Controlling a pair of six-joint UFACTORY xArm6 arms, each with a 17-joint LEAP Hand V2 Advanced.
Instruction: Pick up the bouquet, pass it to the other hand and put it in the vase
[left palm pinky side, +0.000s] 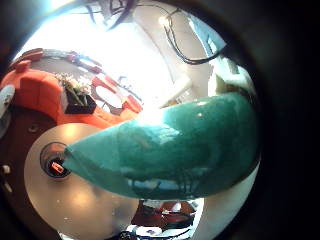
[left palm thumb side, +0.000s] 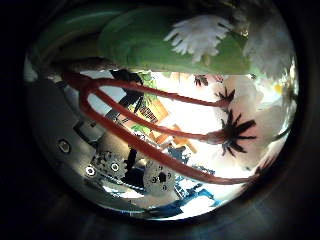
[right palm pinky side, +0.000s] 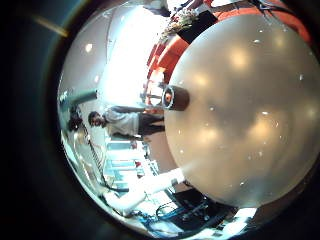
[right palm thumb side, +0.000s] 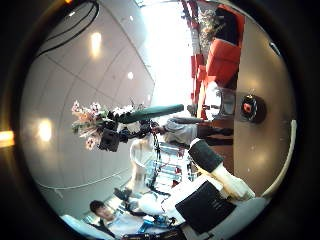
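The bouquet (left palm pinky side: 180, 145) is held in the air, close against the left palm, its wrapped stem filling that palm's view. Seen from the right palm, the left hand (right palm thumb side: 108, 138) is clamped round the stem. The vase (left palm pinky side: 55, 162) stands apart on the round table (left palm pinky side: 80, 200). The right hand is empty.

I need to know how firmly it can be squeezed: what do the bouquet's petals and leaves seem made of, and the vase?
The bouquet looks artificial. Its petals have frayed, matte, cloth-like edges, so they are probably fabric. The leaf beside them is smooth and glossy, so it is likely plastic. The vase shows too small to judge.
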